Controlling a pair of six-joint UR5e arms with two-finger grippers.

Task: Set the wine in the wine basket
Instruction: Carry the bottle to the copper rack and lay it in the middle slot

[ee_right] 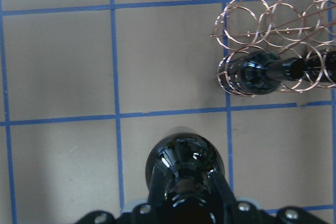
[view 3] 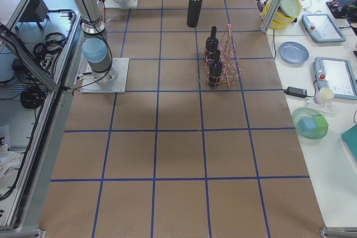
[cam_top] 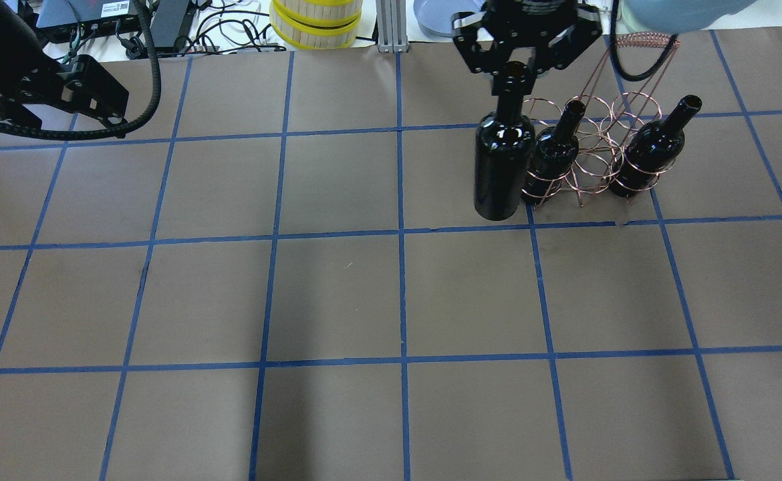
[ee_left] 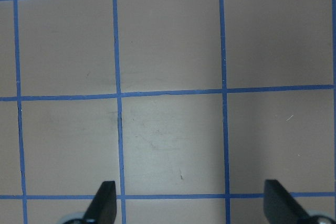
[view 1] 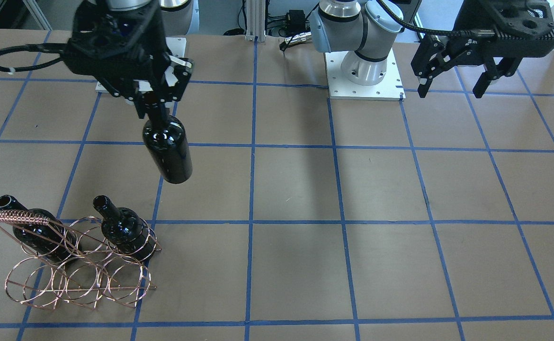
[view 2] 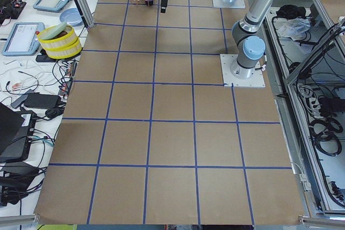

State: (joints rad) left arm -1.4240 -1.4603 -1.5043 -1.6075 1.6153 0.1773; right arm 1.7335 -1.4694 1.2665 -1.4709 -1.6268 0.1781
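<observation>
You're running the carry step. Going left to right in the overhead view, the left hand (view 1: 451, 88) is hanging over the bench (cam_top: 337, 294) with its fingers spread apart, gripping nothing, well apart from the work. The right hand (cam_top: 512, 67) is clamping the neck of the wine (cam_top: 501, 167), which is hanging base-down, looking clear of the bench, just beside the wine basket (cam_top: 591, 157). Next you're probably needing to tilt it and feed it base-first into a free ring, likely the gap between the near racked bottle (cam_top: 555, 157) and the far racked bottle (cam_top: 652, 157), without knocking either. You're counting three bottles (one held, two racked), one basket and two hands.
</observation>
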